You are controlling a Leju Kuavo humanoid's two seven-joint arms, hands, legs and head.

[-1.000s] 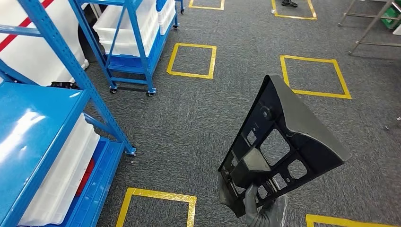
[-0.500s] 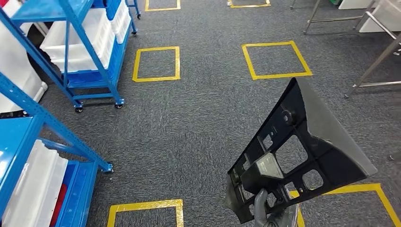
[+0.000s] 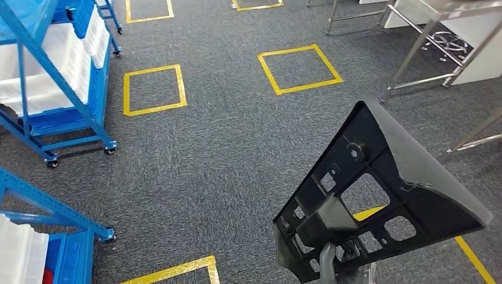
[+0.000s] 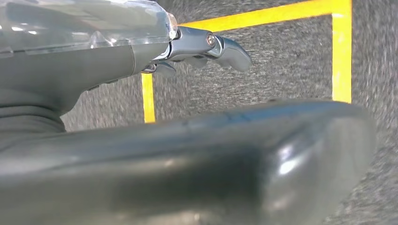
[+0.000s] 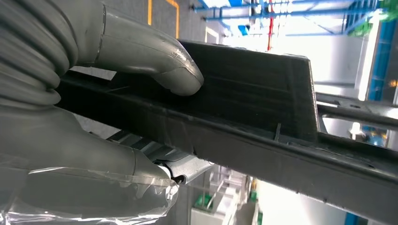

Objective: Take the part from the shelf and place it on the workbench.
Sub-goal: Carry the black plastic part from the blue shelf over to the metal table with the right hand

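The part point(image 3: 414, 177) is a large black triangular plastic panel with ribs and cut-outs, held upright over the carpet at the lower right of the head view. My right hand point(image 3: 334, 269) grips its lower edge from below. In the right wrist view the thumb point(image 5: 159, 65) presses on the part's dark rib point(image 5: 263, 108), and the fingers wrap under it. In the left wrist view my left hand point(image 4: 94, 93) hangs over the carpet with its fingers point(image 4: 220, 47) stretched out, holding nothing.
Blue wheeled shelf racks point(image 3: 65, 77) with white bins point(image 3: 35, 89) stand at the left, and another blue rack's foot point(image 3: 53, 210) is near the lower left. Yellow taped squares point(image 3: 153, 89) mark the grey carpet. Metal workbench legs point(image 3: 414, 53) stand at the upper right.
The camera has swung to the right: the blue shelves slid off to the left and the metal bench legs came in at the upper right. The part stays in my right hand.
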